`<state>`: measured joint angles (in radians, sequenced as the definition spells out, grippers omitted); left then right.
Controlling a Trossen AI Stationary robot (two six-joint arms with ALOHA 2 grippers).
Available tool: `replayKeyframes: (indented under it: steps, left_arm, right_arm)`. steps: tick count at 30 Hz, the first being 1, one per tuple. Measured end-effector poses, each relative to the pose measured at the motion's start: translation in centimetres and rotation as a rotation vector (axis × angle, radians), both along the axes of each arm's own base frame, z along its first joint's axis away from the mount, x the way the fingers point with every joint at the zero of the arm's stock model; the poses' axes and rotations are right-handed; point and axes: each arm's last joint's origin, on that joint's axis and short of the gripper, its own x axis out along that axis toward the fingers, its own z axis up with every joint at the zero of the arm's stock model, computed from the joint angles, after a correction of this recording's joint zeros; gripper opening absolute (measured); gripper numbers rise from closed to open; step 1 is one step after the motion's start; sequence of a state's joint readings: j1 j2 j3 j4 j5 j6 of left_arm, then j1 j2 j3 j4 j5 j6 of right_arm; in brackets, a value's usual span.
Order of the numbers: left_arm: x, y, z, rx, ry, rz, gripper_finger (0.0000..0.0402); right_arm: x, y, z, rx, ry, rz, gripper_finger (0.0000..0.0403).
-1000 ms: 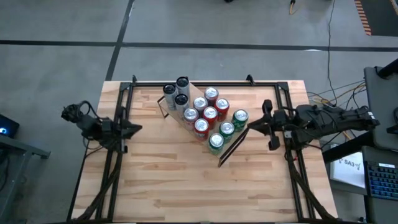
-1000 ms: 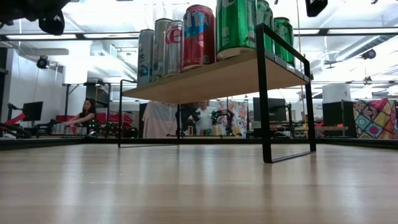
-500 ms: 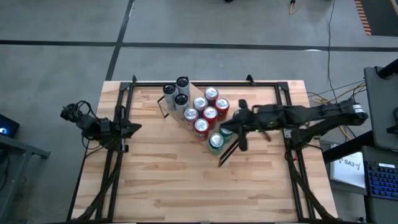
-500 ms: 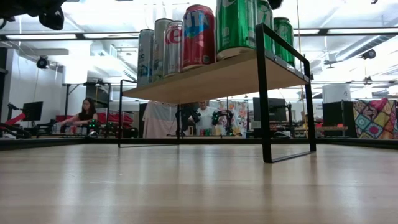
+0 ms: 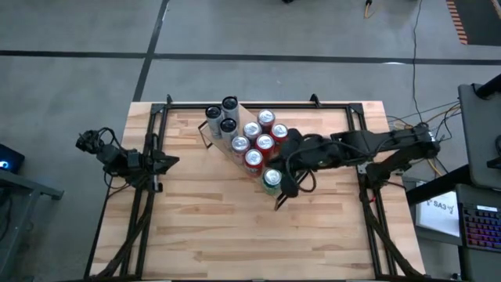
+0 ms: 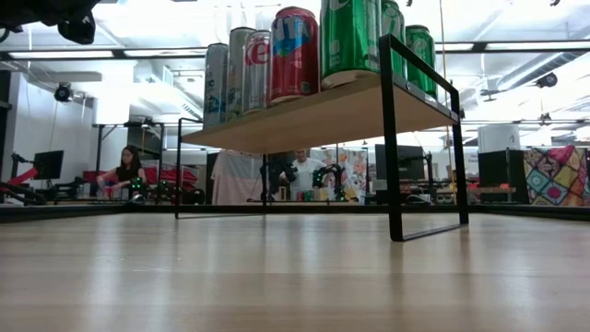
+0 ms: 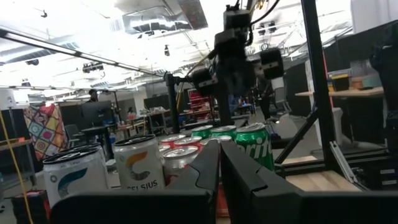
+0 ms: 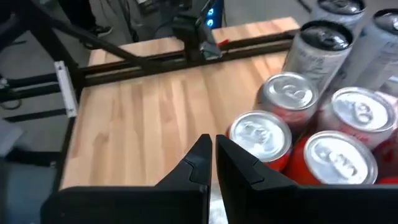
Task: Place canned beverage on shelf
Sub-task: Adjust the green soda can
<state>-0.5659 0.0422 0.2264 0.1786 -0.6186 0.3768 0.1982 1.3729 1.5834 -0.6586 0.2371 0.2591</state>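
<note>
The shelf (image 6: 313, 115) stands slantwise at the table's far middle, and several cans stand upright on its board. Silver cans (image 5: 224, 117) are at its far-left end, red cans (image 5: 259, 143) in the middle, and a green can (image 5: 272, 178) at its near-right end. My right gripper (image 8: 212, 155) is shut and holds nothing. It hovers above the shelf's right end (image 5: 282, 174), pointing toward the table's left and slanting down, with the red cans (image 8: 258, 134) just beyond its tips. My left gripper (image 5: 168, 163) waits shut at the table's left edge, facing the cans (image 7: 140, 165).
A black rail frame (image 5: 258, 103) runs along the table's far edge and down both sides. Bare plank tabletop (image 5: 235, 235) lies between the shelf and the near edge. The shelf's black end frame (image 6: 391, 138) stands on the table. People sit in the room beyond (image 6: 124, 171).
My right gripper has swung from just beside the shelf's right end toward the left and risen. It now hovers over the shelf's right end, tipped from pointing level to slanting down. It has stayed shut. The cans and the shelf have not moved.
</note>
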Motion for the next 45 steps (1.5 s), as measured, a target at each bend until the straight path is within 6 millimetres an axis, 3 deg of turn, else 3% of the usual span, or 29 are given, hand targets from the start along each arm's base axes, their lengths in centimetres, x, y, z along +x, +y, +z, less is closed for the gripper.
replayKeyframes:
  steps: [4,11,19,26,45]
  left_arm:
    - [0.0,0.0,0.0,0.000,0.000,0.000,0.0000]
    - [0.0,0.0,0.0,0.000,0.000,-0.001,0.0000]
    - [0.0,0.0,0.0,0.000,-0.001,0.000,0.0000]
    - [0.0,0.0,0.0,0.004,0.001,0.000,0.0000]
    - [0.0,0.0,0.0,0.004,0.001,0.000,0.0000]
  right_arm:
    - [0.4,1.0,0.6,0.048,0.071,-0.009,0.0012]
    - [1.0,3.3,0.3,0.089,0.193,-0.005,0.0012]
    - [1.6,4.5,-0.6,0.087,0.269,-0.040,0.0012]
    - [1.4,4.5,-1.7,0.106,0.361,-0.086,0.0012]
    - [0.8,4.2,-2.0,0.105,0.414,-0.150,0.0012]
